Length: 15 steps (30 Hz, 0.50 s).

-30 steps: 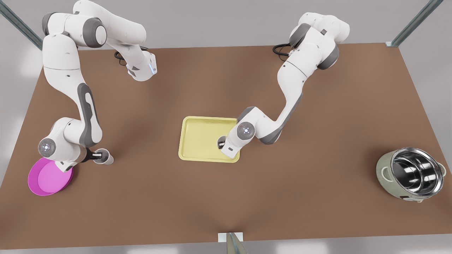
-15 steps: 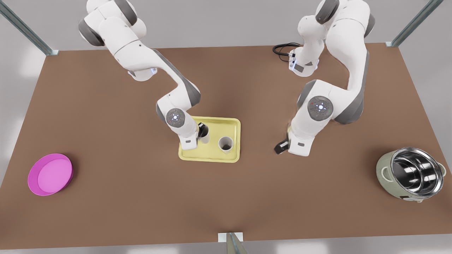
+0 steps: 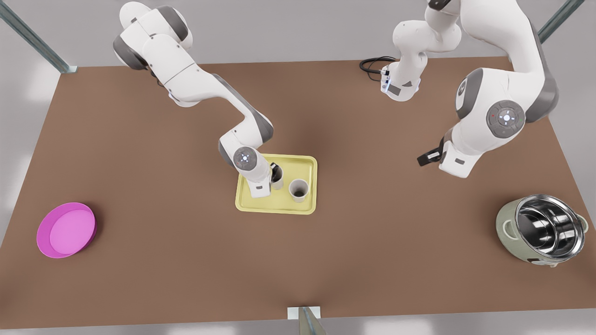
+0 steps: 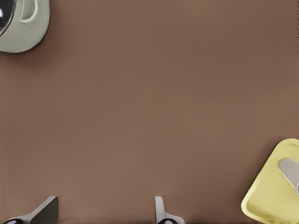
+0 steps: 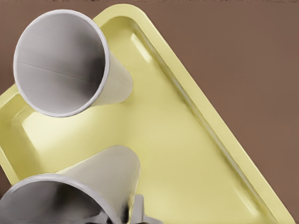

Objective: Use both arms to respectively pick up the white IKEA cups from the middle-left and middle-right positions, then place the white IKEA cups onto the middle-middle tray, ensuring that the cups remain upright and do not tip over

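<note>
**Both cups reached the tray; the left arm drew off**

A second ago the right gripper [image 3: 274, 168] stood at the front view's left, beside the round magenta-pink dish [image 3: 65, 230], clamped on one small off-white tapered cup [image 3: 278, 181]. It then carried that cup across the brown table [image 3: 186, 260] to the pale yellow shallow rectangular tray [image 3: 279, 207], and in the last half second moved it closer to the second off-white cup [image 3: 298, 190].

The left gripper [image 3: 428, 158] had been over the tray with that second cup. It left the cup standing upright, moved to the table beside the tray, then rose and swung further toward the front view's right.
</note>
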Available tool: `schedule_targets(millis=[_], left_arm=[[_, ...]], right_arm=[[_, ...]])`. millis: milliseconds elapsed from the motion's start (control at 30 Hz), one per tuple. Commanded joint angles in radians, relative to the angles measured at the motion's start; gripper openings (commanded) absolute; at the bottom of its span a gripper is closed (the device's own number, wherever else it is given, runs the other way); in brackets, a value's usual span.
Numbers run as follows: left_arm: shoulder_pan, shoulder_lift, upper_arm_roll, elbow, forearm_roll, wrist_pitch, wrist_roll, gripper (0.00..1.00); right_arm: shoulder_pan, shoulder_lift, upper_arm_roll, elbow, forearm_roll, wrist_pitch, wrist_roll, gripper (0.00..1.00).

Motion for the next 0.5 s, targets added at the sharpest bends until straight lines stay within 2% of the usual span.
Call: schedule_targets(millis=[0, 33, 400, 467], left_arm=[[0.000, -0.010, 0.000, 0.000, -0.005, -0.050, 0.352, 1.00], [0.000, -0.010, 0.000, -0.001, -0.005, -0.050, 0.352, 1.00], [0.000, -0.010, -0.008, -0.006, -0.005, -0.050, 0.352, 1.00], [0.000, -0.010, -0.008, -0.006, -0.005, -0.050, 0.352, 1.00]], right_arm=[[-0.002, 0.005, 0.000, 0.006, -0.002, 0.008, 0.026, 0.67], [-0.002, 0.010, 0.000, 0.006, -0.002, 0.008, 0.027, 1.00], [-0.019, -0.016, 0.002, 0.012, -0.005, -0.028, 0.013, 1.00], [-0.039, -0.048, 0.003, 0.156, 0.006, -0.328, 0.030, 1.00]])
